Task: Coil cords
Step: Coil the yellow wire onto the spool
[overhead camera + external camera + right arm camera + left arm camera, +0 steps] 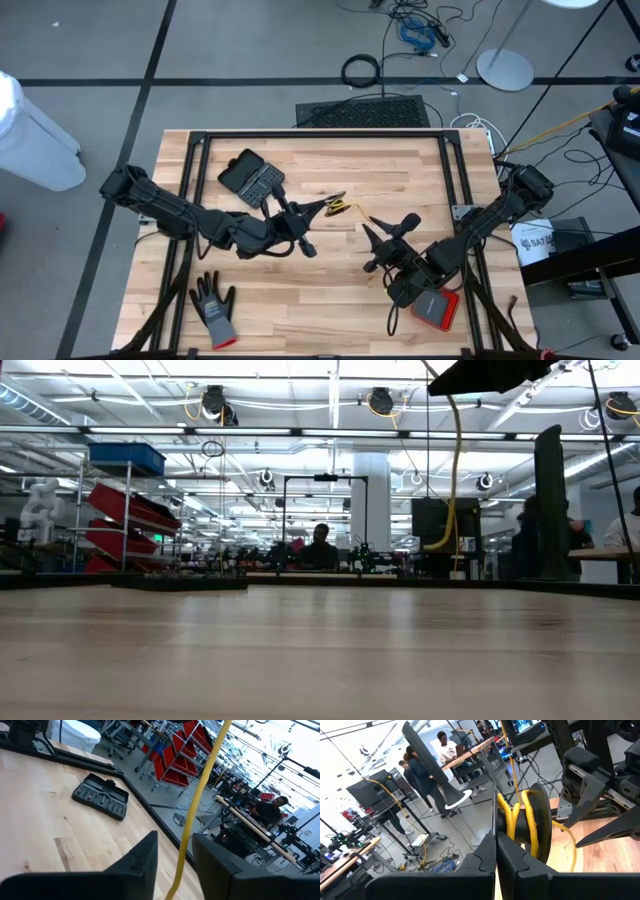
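Cords are represented by one thin yellow cord (pixel 336 206), seen near the middle of the wooden counter (pixel 330 290), just ahead of the left pincer (pixel 312 211). In the left wrist view its yellow loops (pixel 520 820) are wound around a small black round part (pixel 538 817), and the left pincer's fingers (pixel 485 855) are pressed together, clamped on the rim of that part. A yellow strand is stretched from the bundle toward the right pincer (pixel 385 229), whose fingers are spread apart with the strand (pixel 192 815) passing between them. A dark flat case (pixel 252 178) is seen behind the left pincer, a grey glove (pixel 214 308) near the left arm's side, and a red device (pixel 436 308) under the right arm.
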{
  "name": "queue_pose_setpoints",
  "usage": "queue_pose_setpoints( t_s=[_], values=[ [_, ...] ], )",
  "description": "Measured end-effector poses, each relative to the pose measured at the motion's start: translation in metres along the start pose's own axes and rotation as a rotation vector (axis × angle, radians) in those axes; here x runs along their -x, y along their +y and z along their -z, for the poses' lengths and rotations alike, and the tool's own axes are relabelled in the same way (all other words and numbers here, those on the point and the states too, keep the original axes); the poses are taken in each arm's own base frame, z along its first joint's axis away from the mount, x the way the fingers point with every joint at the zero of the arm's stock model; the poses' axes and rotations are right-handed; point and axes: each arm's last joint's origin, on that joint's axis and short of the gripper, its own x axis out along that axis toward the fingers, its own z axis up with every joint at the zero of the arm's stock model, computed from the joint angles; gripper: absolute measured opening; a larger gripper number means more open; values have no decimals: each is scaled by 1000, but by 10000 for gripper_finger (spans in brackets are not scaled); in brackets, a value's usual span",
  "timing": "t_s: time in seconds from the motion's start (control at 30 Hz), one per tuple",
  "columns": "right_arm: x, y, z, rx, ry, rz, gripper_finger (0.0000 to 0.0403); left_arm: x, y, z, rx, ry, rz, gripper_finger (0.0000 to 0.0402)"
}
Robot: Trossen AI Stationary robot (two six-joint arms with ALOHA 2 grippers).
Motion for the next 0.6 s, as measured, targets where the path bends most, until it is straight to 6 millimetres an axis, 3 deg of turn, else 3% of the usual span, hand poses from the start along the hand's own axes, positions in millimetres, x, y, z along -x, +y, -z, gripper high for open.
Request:
queue_pose_setpoints(
  t_s=[0.37,0.6],
  values=[
    [0,1,0,1,8,-22,30,0,0,0,-1,0,0,0],
    [0,1,0,1,12,-33,37,0,0,0,-1,0,0,0]
  ],
)
